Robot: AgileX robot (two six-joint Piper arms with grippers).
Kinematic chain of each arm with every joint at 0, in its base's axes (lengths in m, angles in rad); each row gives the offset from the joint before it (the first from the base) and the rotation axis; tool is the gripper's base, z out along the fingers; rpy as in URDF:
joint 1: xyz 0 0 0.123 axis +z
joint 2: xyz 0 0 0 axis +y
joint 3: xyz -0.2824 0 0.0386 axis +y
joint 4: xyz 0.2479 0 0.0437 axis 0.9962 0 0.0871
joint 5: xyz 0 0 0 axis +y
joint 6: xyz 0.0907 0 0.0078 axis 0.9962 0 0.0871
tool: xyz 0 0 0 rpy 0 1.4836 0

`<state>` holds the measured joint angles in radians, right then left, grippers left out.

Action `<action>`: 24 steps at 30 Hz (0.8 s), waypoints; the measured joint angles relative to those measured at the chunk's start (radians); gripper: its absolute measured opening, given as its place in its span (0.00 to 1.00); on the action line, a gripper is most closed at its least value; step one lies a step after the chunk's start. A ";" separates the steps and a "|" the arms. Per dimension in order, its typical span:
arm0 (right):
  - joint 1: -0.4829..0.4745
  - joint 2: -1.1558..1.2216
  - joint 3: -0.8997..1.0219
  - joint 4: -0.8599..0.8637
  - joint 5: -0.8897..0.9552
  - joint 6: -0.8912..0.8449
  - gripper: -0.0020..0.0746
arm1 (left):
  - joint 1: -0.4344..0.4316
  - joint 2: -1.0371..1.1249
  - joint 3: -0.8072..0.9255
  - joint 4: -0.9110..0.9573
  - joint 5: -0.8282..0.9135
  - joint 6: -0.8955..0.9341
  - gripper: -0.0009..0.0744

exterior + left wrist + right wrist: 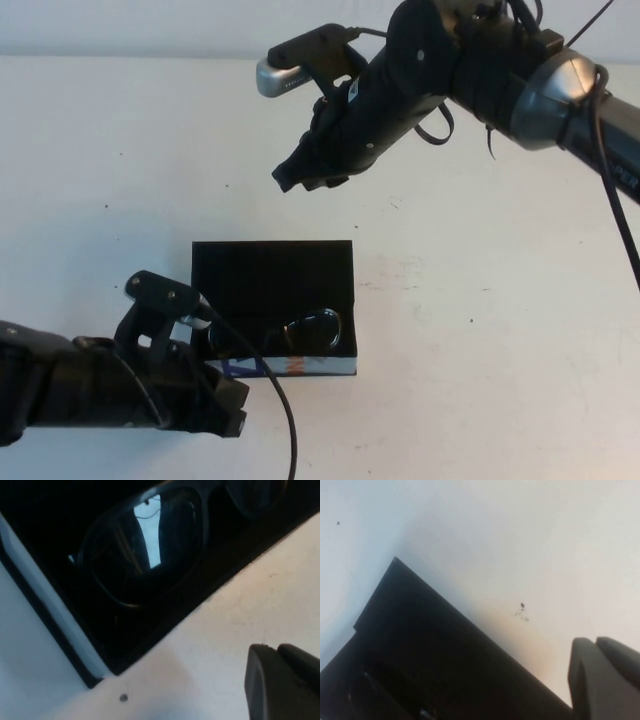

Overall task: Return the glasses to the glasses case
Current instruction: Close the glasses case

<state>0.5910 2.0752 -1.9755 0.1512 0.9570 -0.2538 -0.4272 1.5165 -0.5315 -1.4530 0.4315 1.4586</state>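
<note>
glasses [312, 328]: we see them lying inside the open glasses case [272, 268], near its white front edge
left gripper [228, 408]: fingers together, empty, low at case's front-left corner
right gripper [300, 172]: pinched closed, empty, above bare counter [480, 330] behind case

**Two black robot arms with loose cables**

Both arms are matte black with blocky, angular housings. The right arm has a rounded silver-grey joint cap near its upper end and a silver, cylinder-shaped camera unit mounted above the wrist. Thin black cables loop loosely along it and trail off towards the edge. The right end effector [300, 172] is dark, its fingers squared and rubbery-looking. The left arm carries a small black bracket with pale screw heads, and one black cable curves down from it. The left end effector [228, 412] is equally dark and chunky.
</note>
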 joint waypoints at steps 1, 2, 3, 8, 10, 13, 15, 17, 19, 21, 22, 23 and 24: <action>0.000 0.007 0.000 0.002 -0.004 0.000 0.01 | 0.000 0.013 0.000 -0.036 -0.005 0.039 0.01; 0.000 0.014 0.000 0.004 -0.006 0.000 0.01 | 0.000 0.025 0.000 -0.070 -0.009 0.068 0.01; 0.000 0.022 0.000 0.004 -0.010 0.000 0.01 | 0.000 0.036 0.000 -0.100 -0.014 0.101 0.01; -0.007 0.068 -0.012 0.028 -0.021 0.000 0.01 | 0.000 0.075 0.000 -0.216 -0.029 0.226 0.01; -0.013 0.095 -0.041 0.042 -0.016 0.000 0.01 | 0.000 0.089 0.000 -0.243 -0.031 0.252 0.01; -0.017 0.141 -0.098 0.047 -0.003 0.000 0.01 | 0.000 0.106 0.000 -0.258 -0.035 0.267 0.01; -0.017 0.177 -0.139 0.049 0.009 0.000 0.01 | 0.000 0.113 0.000 -0.262 -0.035 0.277 0.01; -0.019 0.212 -0.186 0.051 0.030 0.000 0.01 | 0.000 0.113 0.000 -0.263 -0.035 0.290 0.01; -0.019 0.250 -0.232 0.053 0.058 0.000 0.01 | 0.000 0.113 0.000 -0.264 -0.035 0.299 0.01; -0.019 0.283 -0.268 0.057 0.087 0.000 0.01 | 0.000 0.113 0.000 -0.264 -0.035 0.301 0.01; -0.019 0.299 -0.285 0.059 0.101 0.000 0.01 | 0.000 0.113 0.000 -0.265 -0.035 0.301 0.01; -0.019 0.313 -0.296 0.059 0.110 0.000 0.01 | 0.000 0.113 0.000 -0.265 -0.035 0.303 0.01; -0.019 0.326 -0.308 0.062 0.121 0.000 0.01 | 0.000 0.113 0.000 -0.267 -0.038 0.308 0.01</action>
<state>0.5724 2.4013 -2.2833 0.2131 1.0782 -0.2538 -0.4272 1.6293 -0.5315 -1.7195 0.3940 1.7667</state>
